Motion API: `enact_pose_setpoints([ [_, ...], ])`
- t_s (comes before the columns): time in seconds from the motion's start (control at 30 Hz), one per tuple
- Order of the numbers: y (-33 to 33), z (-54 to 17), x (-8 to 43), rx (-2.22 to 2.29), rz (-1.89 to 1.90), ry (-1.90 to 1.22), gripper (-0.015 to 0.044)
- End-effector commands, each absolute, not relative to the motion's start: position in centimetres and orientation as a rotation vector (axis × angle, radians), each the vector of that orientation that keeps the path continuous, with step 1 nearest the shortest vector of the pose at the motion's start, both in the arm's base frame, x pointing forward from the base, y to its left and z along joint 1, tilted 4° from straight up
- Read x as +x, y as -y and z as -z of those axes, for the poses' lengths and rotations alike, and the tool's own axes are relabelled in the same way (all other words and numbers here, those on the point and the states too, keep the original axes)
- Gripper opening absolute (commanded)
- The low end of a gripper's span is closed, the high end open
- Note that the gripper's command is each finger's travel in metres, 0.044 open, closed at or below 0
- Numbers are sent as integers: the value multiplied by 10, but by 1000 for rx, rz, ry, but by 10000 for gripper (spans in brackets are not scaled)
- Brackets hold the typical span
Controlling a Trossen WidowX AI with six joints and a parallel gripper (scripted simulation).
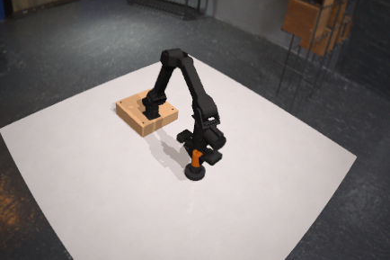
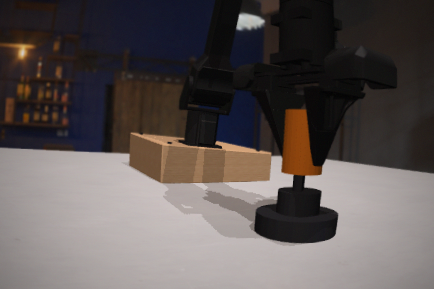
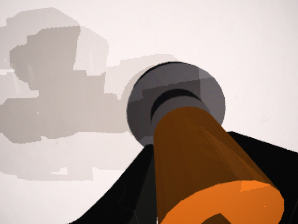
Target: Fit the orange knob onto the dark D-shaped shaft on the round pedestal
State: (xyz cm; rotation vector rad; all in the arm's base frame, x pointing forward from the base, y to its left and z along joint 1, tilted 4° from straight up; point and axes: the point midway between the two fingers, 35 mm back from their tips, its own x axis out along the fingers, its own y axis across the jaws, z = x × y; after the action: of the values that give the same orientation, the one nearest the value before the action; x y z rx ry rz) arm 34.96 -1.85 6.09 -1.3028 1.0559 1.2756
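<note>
The orange knob [image 1: 196,160] [image 2: 295,138] [image 3: 195,150] is upright between the two fingers of my gripper [image 2: 300,159] [image 3: 189,144], which is shut on it. The round dark pedestal [image 1: 195,175] [image 2: 296,229] [image 3: 212,102] stands directly below the knob. A short length of the dark shaft [image 2: 298,183] shows between the knob's lower edge and the pedestal's raised collar [image 2: 298,202]. The knob is above the collar, not touching it. Whether the shaft's tip is inside the hole is hidden, and so are the flat sides. In the wrist view the knob covers the shaft.
The arm's wooden base block [image 1: 135,117] [image 2: 215,169] stands behind the pedestal, seen from the exterior view. The white table top [image 1: 112,192] [image 2: 125,238] carries the pedestal and the block. Arm shadows fall beside the pedestal.
</note>
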Motion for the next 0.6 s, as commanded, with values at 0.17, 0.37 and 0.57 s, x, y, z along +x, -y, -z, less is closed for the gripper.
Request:
enact_pose_setpoints([
  [0.17, 19, -61, 349, -1303, -1280, -1055, 0],
  [0.37, 20, -67, 348, -1293, -1270, -1063, 0],
  [0.57, 20, -67, 348, -1332, -1306, -1036, 0],
])
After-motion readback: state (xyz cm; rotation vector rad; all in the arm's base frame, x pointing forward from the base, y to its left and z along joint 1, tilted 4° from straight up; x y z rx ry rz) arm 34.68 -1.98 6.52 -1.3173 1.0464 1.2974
